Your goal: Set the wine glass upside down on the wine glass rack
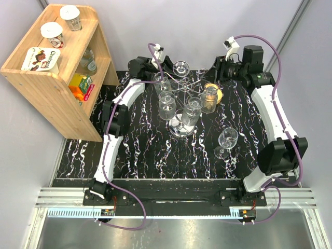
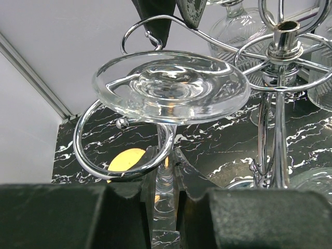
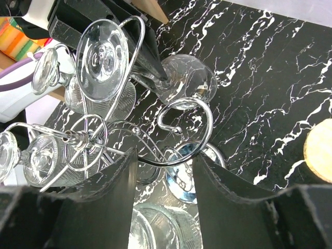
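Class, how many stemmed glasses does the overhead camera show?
6. Five at the wine glass rack: back glass, back-left glass, left glass, middle glass, right glass. One upright glass stands on the table. Others may be hidden.

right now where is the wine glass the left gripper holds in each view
top external: wine glass upper centre, just left of the wine glass rack's central post
left wrist: centre, foot up, stem in the left gripper
right wrist: upper left, foot facing the camera
shared landmark: the central post top, right in left wrist, left in right wrist
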